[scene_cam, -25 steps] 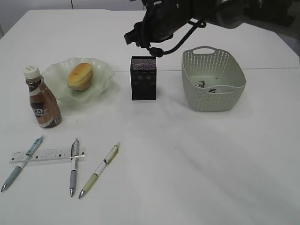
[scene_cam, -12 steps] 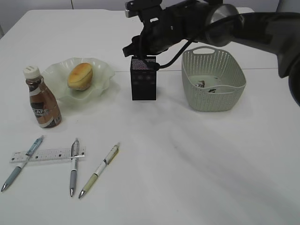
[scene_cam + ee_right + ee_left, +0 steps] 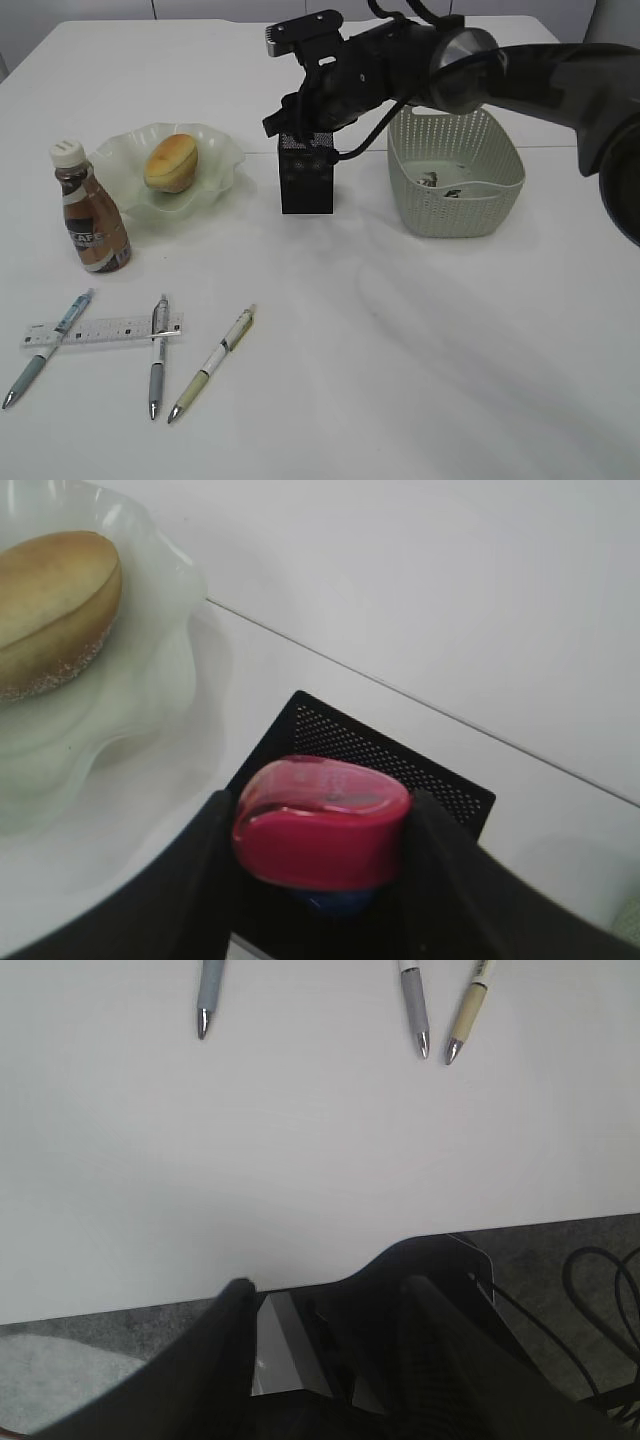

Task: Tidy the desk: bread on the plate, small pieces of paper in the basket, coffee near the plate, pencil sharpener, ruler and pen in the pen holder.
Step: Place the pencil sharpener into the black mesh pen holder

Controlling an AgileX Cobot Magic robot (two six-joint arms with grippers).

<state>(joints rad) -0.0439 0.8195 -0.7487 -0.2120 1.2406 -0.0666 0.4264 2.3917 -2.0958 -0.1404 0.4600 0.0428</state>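
My right gripper reaches across to the black mesh pen holder and is shut on a red pencil sharpener, holding it over the holder's open top. The bread lies on the pale green plate. The coffee bottle stands left of the plate. A clear ruler and three pens lie at the front left. My left gripper is open and empty over the table's near edge, with the pen tips ahead of it.
A grey-green basket with small paper pieces in it stands right of the pen holder. The right arm spans the back of the table from the right. Bare white tabletop fills the front right.
My right gripper has come down and slightly forward with the sharpener, from above and behind the pen holder to right over its top. Nothing else has moved.
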